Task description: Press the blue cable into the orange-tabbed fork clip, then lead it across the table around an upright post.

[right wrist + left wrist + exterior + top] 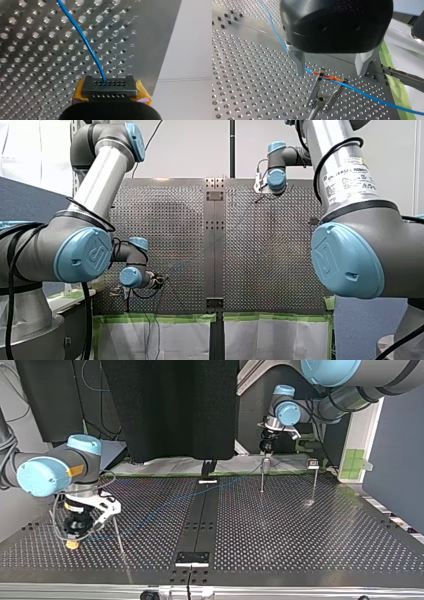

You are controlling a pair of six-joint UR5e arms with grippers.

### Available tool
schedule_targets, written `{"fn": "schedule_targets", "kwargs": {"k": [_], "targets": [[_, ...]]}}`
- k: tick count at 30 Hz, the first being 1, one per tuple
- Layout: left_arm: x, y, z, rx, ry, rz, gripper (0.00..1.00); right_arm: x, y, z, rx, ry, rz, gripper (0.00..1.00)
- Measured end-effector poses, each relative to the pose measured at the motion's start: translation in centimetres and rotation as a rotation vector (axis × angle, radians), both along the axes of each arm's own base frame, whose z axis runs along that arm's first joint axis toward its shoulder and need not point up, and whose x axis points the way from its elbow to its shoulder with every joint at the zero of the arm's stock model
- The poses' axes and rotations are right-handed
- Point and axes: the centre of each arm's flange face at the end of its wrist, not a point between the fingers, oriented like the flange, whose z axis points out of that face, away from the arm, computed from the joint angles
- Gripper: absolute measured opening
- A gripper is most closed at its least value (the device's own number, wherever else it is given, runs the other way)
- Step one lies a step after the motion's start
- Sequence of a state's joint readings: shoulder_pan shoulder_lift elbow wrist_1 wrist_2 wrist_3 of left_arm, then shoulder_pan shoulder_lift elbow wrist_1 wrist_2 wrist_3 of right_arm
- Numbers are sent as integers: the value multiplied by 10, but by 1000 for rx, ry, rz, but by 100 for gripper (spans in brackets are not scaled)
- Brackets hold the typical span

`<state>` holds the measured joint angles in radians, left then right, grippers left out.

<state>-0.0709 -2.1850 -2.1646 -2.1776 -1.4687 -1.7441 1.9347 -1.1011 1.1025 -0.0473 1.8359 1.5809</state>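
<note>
Step in hand: pressing the blue cable [88,45] into the fork clip [316,88]. By my reading it is not yet seated.
Cable at the clip: in the left wrist view it crosses the two prong tips, lying along the orange tab [332,77] rather than down in the fork.
My left gripper [331,72]: released, its metal fingers [299,61] spread and standing either side of the clip, just above the cable. I see nothing held between them.
My right gripper [110,92]: clenched, with the yellow pads [143,93] squeezing a black holed block [110,86] from which the cable rises.
Where the arms are: in the top view my right arm is at the lower left of the frame. My left is at the upper right, over the clip.
Cable run: a faint blue line slants across the table [300,540] from the clip down to my right gripper.
Post: one upright post [314,482] stands right of the clip in the top view, and the cable is not round it.
Next move: I would bring the left fingers straight down on the cable beside the tab and push it into the fork. Meanwhile my right arm should hold the line lightly taut.
Risk: a sideways pull from the right could slide the cable off the prong tips.
</note>
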Motion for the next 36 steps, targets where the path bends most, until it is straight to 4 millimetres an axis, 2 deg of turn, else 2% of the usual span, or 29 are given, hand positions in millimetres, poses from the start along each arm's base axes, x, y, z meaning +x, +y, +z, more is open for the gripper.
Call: {"fn": "schedule_targets", "kwargs": {"k": [7, 12, 20, 36], "targets": [[0, -1, 0, 0, 0, -2, 100, -4, 1, -19, 33, 5, -9, 0], [-1, -2, 0, 0, -1, -4, 100, -5, 1, -25, 43, 7, -9, 0], [-1, -3, 0, 6, -2, 5, 100, -1, -4, -65, 103, 33, -5, 0], [-2, -5, 0, 13, -2, 10, 100, -3, -8, -109, 171, 56, -10, 0]]}}
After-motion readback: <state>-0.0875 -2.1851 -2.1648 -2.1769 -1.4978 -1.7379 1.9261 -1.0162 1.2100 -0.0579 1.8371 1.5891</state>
